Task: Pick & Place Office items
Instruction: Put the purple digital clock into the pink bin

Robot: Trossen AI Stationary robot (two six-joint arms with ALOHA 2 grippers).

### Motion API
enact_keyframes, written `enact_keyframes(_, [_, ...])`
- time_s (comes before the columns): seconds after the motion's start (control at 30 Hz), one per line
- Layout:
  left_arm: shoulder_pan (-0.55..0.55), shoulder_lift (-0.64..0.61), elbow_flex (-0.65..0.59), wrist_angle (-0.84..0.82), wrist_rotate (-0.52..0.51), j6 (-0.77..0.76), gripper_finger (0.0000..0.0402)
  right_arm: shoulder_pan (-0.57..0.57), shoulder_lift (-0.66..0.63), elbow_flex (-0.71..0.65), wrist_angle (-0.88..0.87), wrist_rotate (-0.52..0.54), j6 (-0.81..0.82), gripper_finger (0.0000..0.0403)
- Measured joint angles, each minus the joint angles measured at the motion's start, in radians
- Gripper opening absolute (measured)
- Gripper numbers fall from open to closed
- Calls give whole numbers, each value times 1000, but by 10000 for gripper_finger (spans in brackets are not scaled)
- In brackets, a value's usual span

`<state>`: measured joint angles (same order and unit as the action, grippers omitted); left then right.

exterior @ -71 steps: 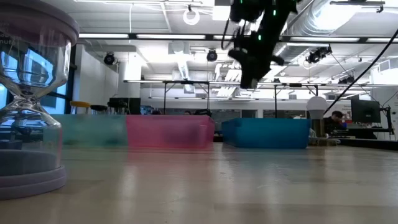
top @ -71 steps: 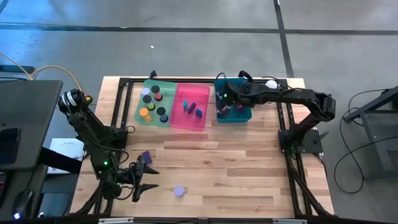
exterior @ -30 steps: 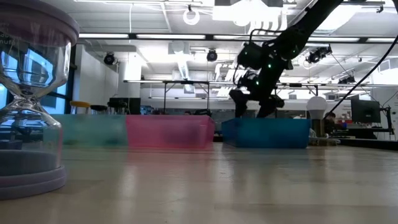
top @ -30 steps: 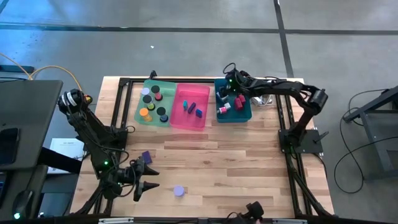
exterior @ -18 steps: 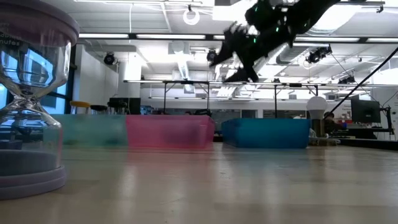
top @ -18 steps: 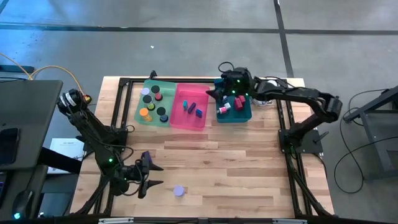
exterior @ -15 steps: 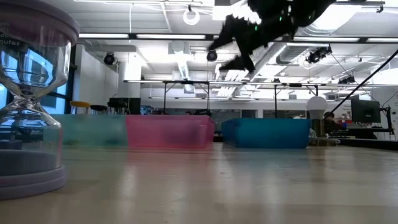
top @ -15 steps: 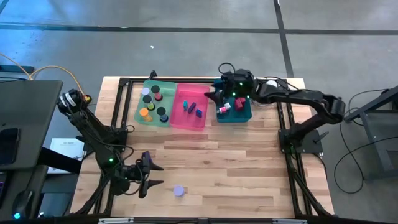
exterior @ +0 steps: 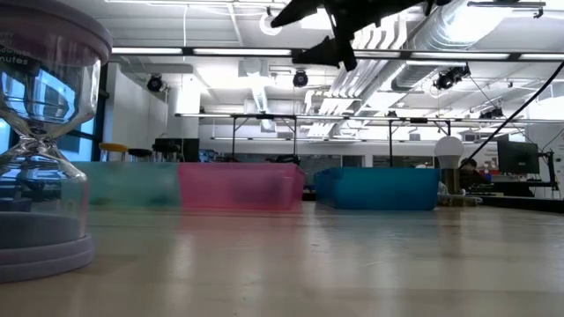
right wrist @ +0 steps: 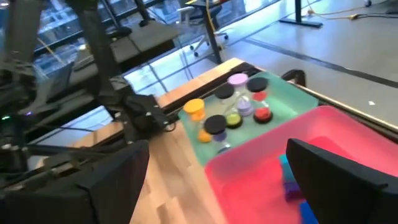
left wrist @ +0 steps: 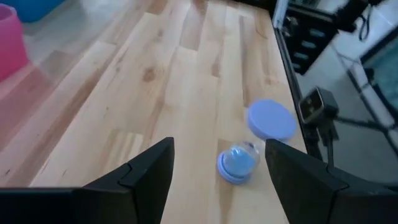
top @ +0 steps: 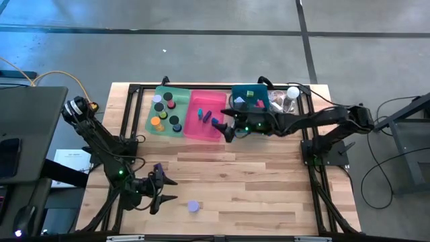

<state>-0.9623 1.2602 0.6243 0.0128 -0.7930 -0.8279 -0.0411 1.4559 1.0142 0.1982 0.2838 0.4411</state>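
Sand timers with round caps stand in the green bin (top: 152, 111), small blocks in the pink bin (top: 195, 128) and the teal bin (top: 250, 89). On the bare table stand a lavender-capped sand timer and a purple block (top: 158, 167). My left gripper (top: 163, 191) (left wrist: 217, 186) hovers open near the table's near left corner, beside the purple block and left of the sand timer. My right gripper (top: 225, 129) (exterior: 300, 35) (right wrist: 227, 205) hangs open, high over the pink bin's near right corner, holding nothing.
The lavender-capped sand timer stands near the table's near edge. A white ball-topped gadget (top: 291, 94) stands right of the teal bin. The table's middle (top: 255, 175) is bare wood.
My right gripper has risen out of the teal bin and swung toward the table's near and left side, ending above the pink bin's near right corner, now wide open. My left gripper has shifted slightly toward the right and rolled a little.
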Motion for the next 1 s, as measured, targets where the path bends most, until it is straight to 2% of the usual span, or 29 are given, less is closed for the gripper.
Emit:
enact_keyframes(0.23, [0, 0, 0, 40, 125, 115, 246, 118, -1, 0, 15, 42, 36, 370])
enact_keyframes(0.37, [-1, 0, 0, 75, 189, 160, 246, 176, -1, 0, 24, 117, 61, 367])
enact_keyframes(0.47, [-1, 0, 0, 82, 209, 224, 246, 220, -1, 0, 17, 163, 84, 367])
enact_keyframes(0.6, [14, -13, 0, 77, 223, 312, 246, 280, 7, 0, 19, 173, 129, 366])
enact_keyframes(0.7, [39, -38, 0, 73, 224, 399, 246, 340, 11, 0, 7, 294, 189, 366])
enact_keyframes(0.83, [84, -111, 0, 49, 222, 477, 246, 435, 9, 0, -28, 535, 227, 366])
enact_keyframes(0.93, [117, -193, 2, -68, 252, 471, 246, 513, 36, 1, -21, 702, 236, 366])
enact_keyframes(1.0, [143, -251, 16, -205, 312, 458, 246, 563, 59, 0, -28, 796, 237, 366])
